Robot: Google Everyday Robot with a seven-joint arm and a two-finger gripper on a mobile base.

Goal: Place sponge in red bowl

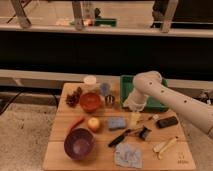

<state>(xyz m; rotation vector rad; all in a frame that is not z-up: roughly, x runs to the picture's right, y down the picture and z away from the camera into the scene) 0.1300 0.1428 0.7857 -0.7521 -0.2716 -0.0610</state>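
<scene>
Nearest us lie the wrinkled cloth [127, 155] and the purple bowl [79, 145], neither wanted. Beyond them the sponge [116, 123] rests flat on the counter [104, 159], an apple [93, 123] just left of it. The pincer [134, 119] hangs just right of the sponge, jaws spread wide and holding nothing, so we judge the reach is in hand and the grasp not yet made. Next we must shift left, drop over the sponge and close. The red bowl [90, 101] sits farther off to the left; the apple and a metal cup [110, 99] crowd the way there.
</scene>
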